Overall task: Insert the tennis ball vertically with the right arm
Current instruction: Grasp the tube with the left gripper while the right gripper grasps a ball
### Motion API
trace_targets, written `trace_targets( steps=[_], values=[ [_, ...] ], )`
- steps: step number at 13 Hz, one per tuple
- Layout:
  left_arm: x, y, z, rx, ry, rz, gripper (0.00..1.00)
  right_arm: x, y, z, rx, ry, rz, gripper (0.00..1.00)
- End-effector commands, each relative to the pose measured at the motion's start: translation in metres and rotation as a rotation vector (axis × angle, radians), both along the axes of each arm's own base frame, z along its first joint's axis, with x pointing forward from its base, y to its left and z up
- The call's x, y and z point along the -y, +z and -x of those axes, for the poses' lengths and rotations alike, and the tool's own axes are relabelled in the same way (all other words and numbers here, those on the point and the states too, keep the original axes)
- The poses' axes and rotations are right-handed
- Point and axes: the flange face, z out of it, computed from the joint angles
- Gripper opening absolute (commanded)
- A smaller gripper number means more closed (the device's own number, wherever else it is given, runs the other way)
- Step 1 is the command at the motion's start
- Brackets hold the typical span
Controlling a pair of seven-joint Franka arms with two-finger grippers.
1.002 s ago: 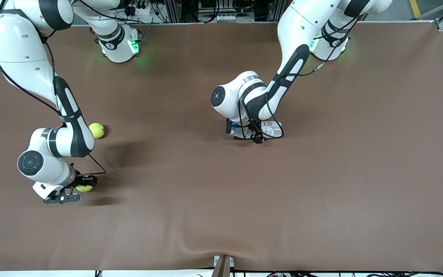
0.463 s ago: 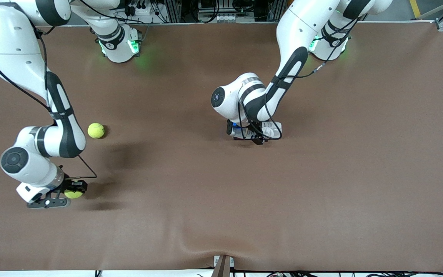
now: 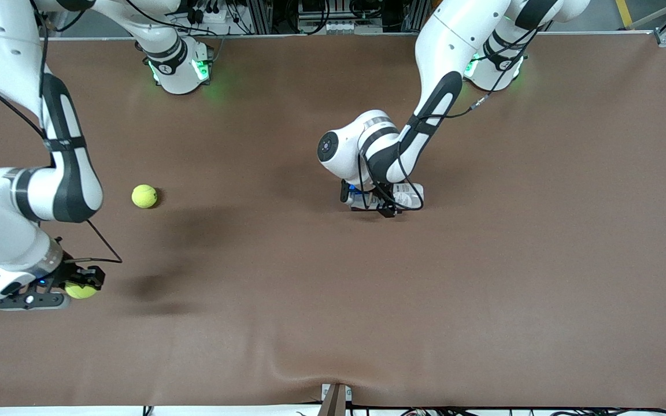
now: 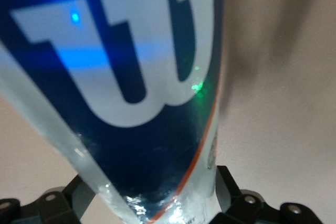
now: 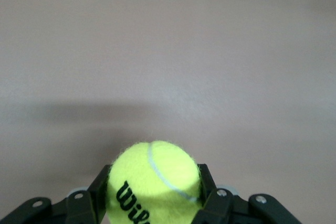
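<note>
My right gripper [image 3: 76, 287] is shut on a yellow-green tennis ball [image 3: 81, 290] and holds it in the air over the table toward the right arm's end. In the right wrist view the ball [image 5: 155, 179] sits between the black fingers [image 5: 100, 187]. My left gripper [image 3: 376, 200] is open around a clear tennis-ball can with a blue label [image 3: 409, 193], low over the middle of the table and mostly hidden under the wrist. The can [image 4: 131, 77] fills the left wrist view. A second tennis ball [image 3: 144, 196] lies on the table.
The brown table cover [image 3: 483, 260] has a raised fold near the front edge. A small bracket [image 3: 335, 398] sticks up at the middle of that edge. The arms' bases [image 3: 177, 66] stand along the edge farthest from the front camera.
My right arm has carried the ball toward the right arm's end of the table, and its shadow has drawn away from it. The left arm and the can have stayed put.
</note>
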Motion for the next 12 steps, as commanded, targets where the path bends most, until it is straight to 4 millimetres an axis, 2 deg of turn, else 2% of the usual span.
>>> trace_targets(
  steps=[1, 6, 9, 11, 12],
  values=[
    [0.001, 0.000, 0.001, 0.013, -0.017, -0.015, 1.00, 0.002, 0.043, 0.019, -0.035, -0.014, -0.008, 0.32],
    [0.000, -0.001, 0.009, -0.004, -0.019, -0.061, 1.00, -0.002, 0.106, 0.050, -0.095, -0.052, -0.070, 0.32],
    [0.002, 0.003, 0.007, 0.001, -0.017, -0.058, 0.87, 0.004, 0.131, 0.074, -0.174, -0.117, -0.209, 0.32],
    [0.003, 0.004, 0.006, 0.004, -0.017, -0.055, 0.76, 0.007, 0.138, 0.084, -0.218, -0.137, -0.261, 0.32],
    [0.003, 0.005, 0.006, 0.004, -0.016, -0.056, 0.76, 0.009, 0.141, 0.089, -0.231, -0.148, -0.290, 0.32]
  ],
)
